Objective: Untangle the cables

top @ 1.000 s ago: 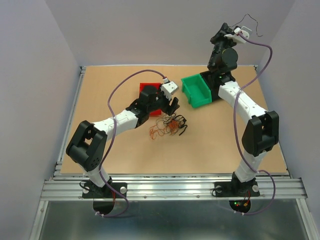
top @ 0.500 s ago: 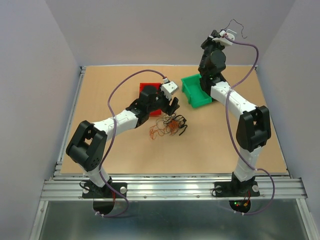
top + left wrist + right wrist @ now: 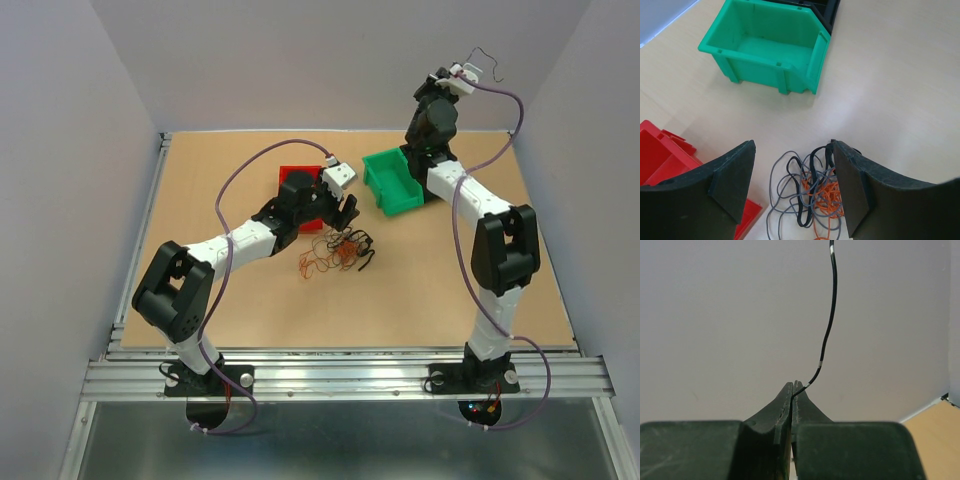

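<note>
Cables (image 3: 335,252) lie bunched on the table (image 3: 250,310), beyond the left gripper (image 3: 791,150), its fingers spread and empty. They look light, limp and snag-prone; pinch a free loop. High up, the right gripper (image 3: 792,387) is clenched on one black wire (image 3: 827,325). Only the left wrist view separates grey, black and orange strands; only the right wrist view shows that pinch up close.

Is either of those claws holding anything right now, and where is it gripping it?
The right gripper pinches a thin black wire by one end. The left gripper, open over the tangled bunch of thin wires, holds nothing.
</note>
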